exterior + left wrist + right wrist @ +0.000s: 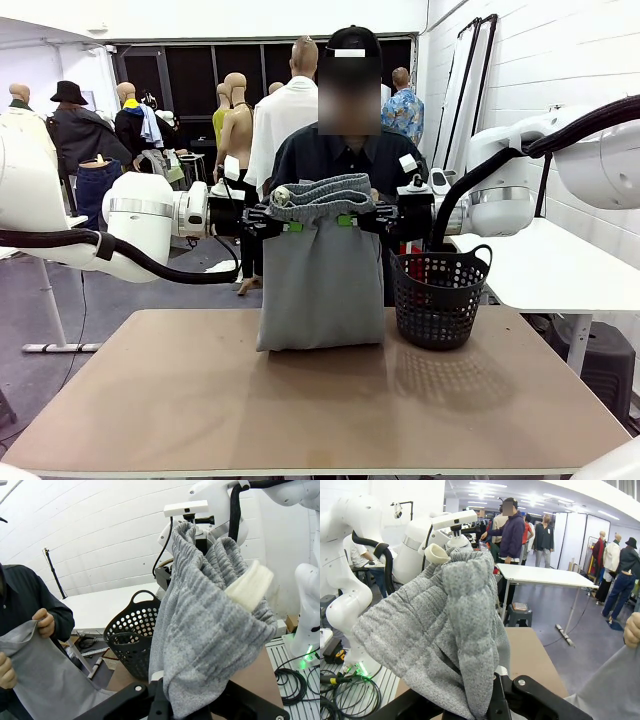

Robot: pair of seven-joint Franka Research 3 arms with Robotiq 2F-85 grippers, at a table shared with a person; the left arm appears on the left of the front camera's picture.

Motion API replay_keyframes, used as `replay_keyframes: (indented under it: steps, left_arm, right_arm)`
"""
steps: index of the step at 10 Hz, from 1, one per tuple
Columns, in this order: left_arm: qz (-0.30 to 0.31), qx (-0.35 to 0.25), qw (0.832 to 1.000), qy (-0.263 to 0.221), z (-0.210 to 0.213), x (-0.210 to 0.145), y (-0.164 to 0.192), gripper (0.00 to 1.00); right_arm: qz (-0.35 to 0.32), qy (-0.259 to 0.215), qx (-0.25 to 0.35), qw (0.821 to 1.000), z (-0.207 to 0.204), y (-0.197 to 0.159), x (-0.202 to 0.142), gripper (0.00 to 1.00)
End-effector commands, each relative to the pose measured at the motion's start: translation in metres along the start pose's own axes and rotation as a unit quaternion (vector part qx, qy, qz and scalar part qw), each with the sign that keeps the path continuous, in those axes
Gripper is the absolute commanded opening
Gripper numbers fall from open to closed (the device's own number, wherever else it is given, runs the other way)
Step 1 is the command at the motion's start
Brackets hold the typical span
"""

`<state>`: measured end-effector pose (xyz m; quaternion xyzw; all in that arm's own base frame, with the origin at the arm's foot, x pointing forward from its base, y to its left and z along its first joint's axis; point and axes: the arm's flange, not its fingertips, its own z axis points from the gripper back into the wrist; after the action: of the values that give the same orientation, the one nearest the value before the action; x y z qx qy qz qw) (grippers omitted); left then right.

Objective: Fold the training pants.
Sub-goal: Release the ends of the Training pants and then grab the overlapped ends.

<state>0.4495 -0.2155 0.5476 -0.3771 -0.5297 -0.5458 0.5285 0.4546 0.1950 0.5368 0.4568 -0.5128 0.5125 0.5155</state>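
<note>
Black mesh basket (440, 300) upright on the right side of the brown surface (300, 410), toward the far edge, both handles raised, its shadow on the wood toward the near side. Farther right, a white table (560, 262), apart from the surface, with a dark stool (610, 365) under its near end. Person in a dark shirt (320, 155) standing at the far side, middle. White brick wall (560, 70) along the right, dark frames leaning against it

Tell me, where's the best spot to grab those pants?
Likely the waistband, at its two ends, coming in from the sides, as the left gripper and right gripper do now. That band is thick and gathered, so it grips firmly, and the pants hang flat below it to the table.
</note>
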Motion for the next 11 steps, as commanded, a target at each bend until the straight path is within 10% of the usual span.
replay_keyframes:
  steps: [1, 11]
  left_arm:
    - [0.002, 0.002, 1.0, -0.007, -0.0004, 0.0023, -0.0032, 0.0]
    - [0.002, 0.002, 1.0, -0.007, -0.0004, 0.0023, -0.0032, 0.0]
  right_arm:
    - [0.003, -0.005, 0.007, 1.0, 0.0003, 0.0016, 0.0018, 0.0]
    - [0.003, -0.005, 0.007, 1.0, 0.0003, 0.0016, 0.0018, 0.0]
